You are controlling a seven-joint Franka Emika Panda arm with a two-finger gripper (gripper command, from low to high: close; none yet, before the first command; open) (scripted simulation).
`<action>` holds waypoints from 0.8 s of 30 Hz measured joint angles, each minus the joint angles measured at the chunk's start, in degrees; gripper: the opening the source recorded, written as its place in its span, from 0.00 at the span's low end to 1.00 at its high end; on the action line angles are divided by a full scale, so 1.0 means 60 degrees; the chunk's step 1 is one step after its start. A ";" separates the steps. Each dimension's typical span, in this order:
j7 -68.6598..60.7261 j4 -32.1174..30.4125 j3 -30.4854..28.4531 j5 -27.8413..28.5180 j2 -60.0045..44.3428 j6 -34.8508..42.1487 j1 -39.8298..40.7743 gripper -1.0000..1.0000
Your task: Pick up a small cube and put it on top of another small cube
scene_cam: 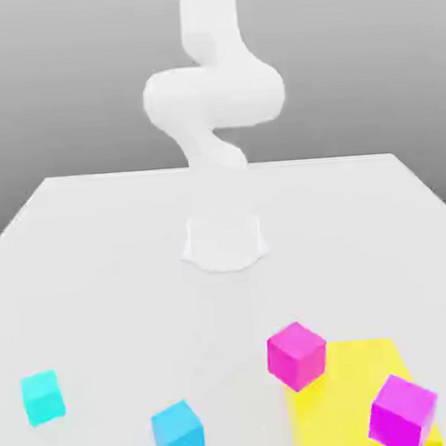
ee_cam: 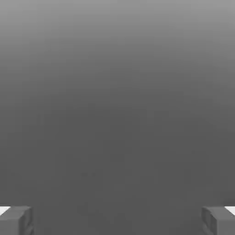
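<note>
The small cube [scene_cam: 42, 397], a plain turquoise one, rests on the white table [scene_cam: 99, 273] near the front at the exterior view's left. A deeper sky-blue cube [scene_cam: 178, 431] sits to its right, close to the front edge. The white arm [scene_cam: 213, 96] rises from its base [scene_cam: 223, 241] at the table's middle and bends upward, far from the cubes. In the hand view my gripper [ee_cam: 117, 220] is open, its grey fingertips [ee_cam: 16, 219] wide apart with nothing between them, facing a plain grey background.
A yellow square patch [scene_cam: 355, 386] lies on the table at the front right of the exterior view. One magenta cube [scene_cam: 296, 355] stands at its far-left corner, and a second magenta cube [scene_cam: 402, 411] sits on it.
</note>
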State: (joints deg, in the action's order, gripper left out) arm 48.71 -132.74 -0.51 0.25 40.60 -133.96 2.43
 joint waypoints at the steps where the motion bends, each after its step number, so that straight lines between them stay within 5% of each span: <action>1: 0.0207 -0.0069 -0.0042 0.0019 -0.0376 -0.0157 0.0171 0.50; 15: 0.2743 -0.0965 -0.1013 0.0058 -0.5244 -0.2190 0.2049 0.50; 24: 0.3739 -0.1533 -0.1601 -0.0789 -0.8395 -0.3478 0.3233 0.50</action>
State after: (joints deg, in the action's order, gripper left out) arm 71.15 -141.94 -10.11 -4.48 -9.77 -154.83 21.82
